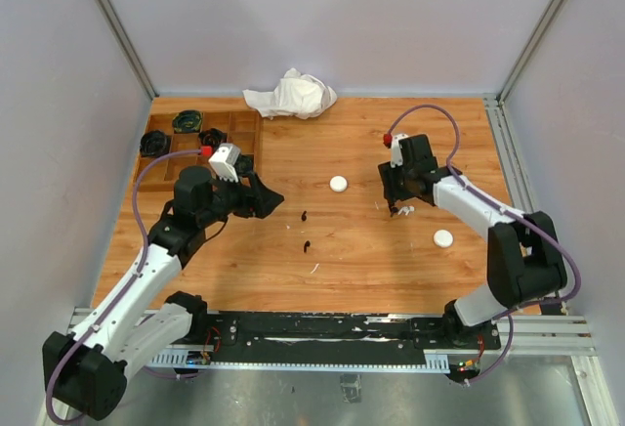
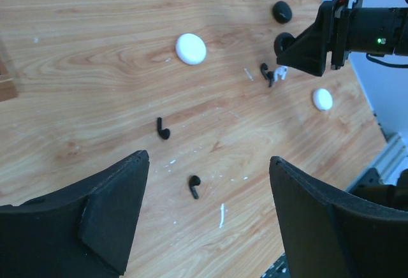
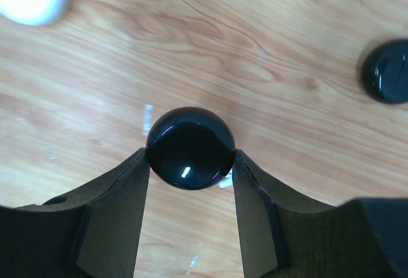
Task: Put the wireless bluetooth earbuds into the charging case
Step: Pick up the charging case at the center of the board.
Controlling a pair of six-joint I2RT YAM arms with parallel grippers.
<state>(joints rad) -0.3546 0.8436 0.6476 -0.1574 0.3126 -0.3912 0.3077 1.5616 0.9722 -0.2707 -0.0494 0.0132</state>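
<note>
1. Table (image 1: 371,260): wooden, with both arms bolted at its near edge.
2. Tray (image 1: 244,123): wooden, split into compartments, in the far-left corner. Dark coiled cables (image 1: 154,143) sit in it.
3. Cloth (image 1: 291,94): white and crumpled, at the middle of the far edge.
4. Left gripper (image 2: 208,163): left of centre, jaws spread wide with nothing between them.
5. Right gripper (image 3: 190,153): right of centre, jaws pressed against both sides of the black case (image 3: 190,139). I cannot tell whether that case is off the wood.
6. Second black case (image 3: 387,71): closed, on the table near the gripped one, not touching it.
7. White cases (image 1: 338,184): two closed pucks well apart, one mid-table, the other (image 1: 443,238) nearer the right arm.
8. Black buds (image 2: 163,129): two lie apart on bare wood just ahead of the left fingers, the second (image 2: 194,186) closer to them. Two more black buds (image 2: 266,73) and two white buds (image 2: 280,72) lie together just by the right gripper.
9. Sliver (image 2: 221,214): thin and white, near the closer bud.
</note>
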